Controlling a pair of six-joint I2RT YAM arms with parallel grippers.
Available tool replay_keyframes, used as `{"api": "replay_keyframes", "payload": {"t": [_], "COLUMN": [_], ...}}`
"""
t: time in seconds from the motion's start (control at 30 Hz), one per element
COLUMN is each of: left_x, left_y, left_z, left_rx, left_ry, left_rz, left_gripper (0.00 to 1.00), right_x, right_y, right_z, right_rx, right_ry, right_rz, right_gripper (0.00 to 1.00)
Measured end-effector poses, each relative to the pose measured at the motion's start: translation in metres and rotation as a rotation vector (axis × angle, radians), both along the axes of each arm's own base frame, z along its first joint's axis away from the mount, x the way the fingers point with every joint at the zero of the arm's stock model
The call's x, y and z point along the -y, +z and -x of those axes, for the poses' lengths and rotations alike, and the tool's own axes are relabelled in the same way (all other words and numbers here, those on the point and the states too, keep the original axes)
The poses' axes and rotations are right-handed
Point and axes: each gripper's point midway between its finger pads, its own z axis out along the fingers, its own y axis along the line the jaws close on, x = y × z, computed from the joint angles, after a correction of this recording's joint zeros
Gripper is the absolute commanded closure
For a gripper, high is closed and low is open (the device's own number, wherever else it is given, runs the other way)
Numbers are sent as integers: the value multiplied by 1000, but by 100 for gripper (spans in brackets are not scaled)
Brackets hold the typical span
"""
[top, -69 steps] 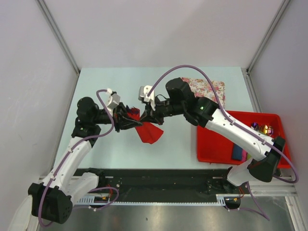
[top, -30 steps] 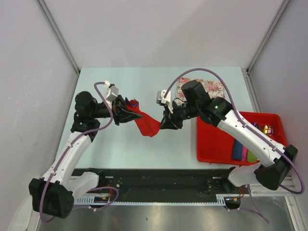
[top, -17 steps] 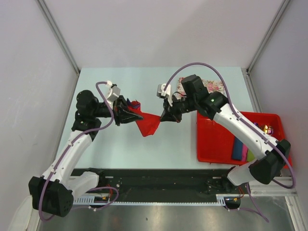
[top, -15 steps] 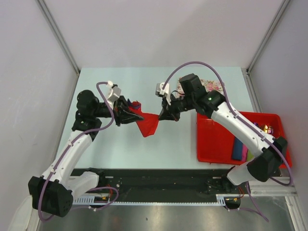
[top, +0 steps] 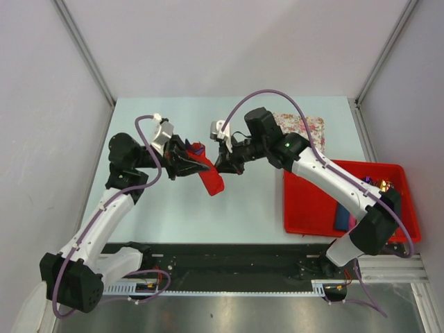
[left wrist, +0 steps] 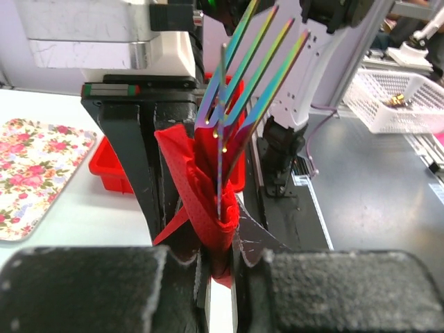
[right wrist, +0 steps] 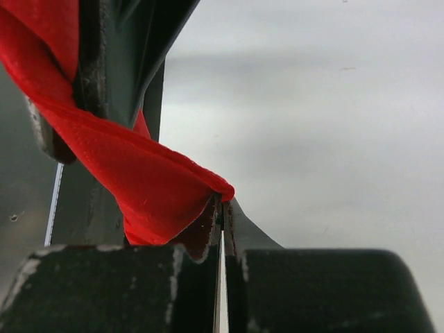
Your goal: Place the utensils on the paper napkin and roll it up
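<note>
The red paper napkin (top: 212,182) hangs in the air between both arms, wrapped round the utensils. In the left wrist view an iridescent fork (left wrist: 244,76) sticks up out of the napkin (left wrist: 208,191), with a slim blade beside it. My left gripper (top: 192,164) is shut on this bundle near its lower end (left wrist: 222,267). A purple-blue utensil tip (top: 198,148) shows above that gripper. My right gripper (top: 220,168) is shut on a corner of the napkin (right wrist: 149,191), its jaws pressed together (right wrist: 223,211) on the thin fold. The utensil handles are hidden inside the paper.
A red tray (top: 305,208) stands at the right with coloured napkin rolls (top: 345,220) and shiny cutlery (top: 381,186) in it. A floral mat (top: 305,128) lies behind the tray. The mat (left wrist: 35,166) and tray (left wrist: 111,166) also show in the left wrist view.
My right gripper closed on the napkin's free corner and carried it left toward the left gripper. The hanging napkin has drawn in narrower. The left arm barely moved.
</note>
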Motion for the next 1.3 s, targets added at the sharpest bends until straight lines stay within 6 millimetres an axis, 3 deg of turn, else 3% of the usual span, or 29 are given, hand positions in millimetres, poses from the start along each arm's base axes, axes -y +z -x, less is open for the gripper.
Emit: {"api": "replay_keyframes", "payload": {"t": [0.07, 0.1, 0.2, 0.4, 0.53, 0.67, 0.77, 1.03, 1.3], "left_x": [0, 0, -1, -22, -38, -45, -47, -48, -48], "left_y": [3, 5, 8, 12, 10, 10, 13, 18, 19], "left_z": [-2, -4, -15, -68, -101, -118, -122, -124, -120], "left_rx": [-2, -3, -10, -99, -196, -258, -270, -299, -307], "left_ry": [16, 25, 91, 365, 506, 581, 606, 619, 616], "left_rz": [11, 16, 34, 99, 151, 188, 209, 238, 247], "left_gripper": [100, 100, 100, 100, 100, 100, 100, 100, 100], "right_x": [-2, -2, 5, 62, 86, 77, 63, 38, 25], "right_y": [3, 3, -4, 3, 19, 38, 48, 38, 26], "right_z": [-2, -4, -19, -88, -107, -91, -79, -63, -58], "right_rx": [-3, -10, -61, -245, -349, -398, -424, -499, -553], "right_ry": [-10, -26, -100, -420, -558, -554, -521, -467, -417], "right_rz": [-12, -10, 9, -28, -105, -174, -212, -207, -184], "right_gripper": [70, 53, 29, 20, 24, 41, 43, 47, 66]}}
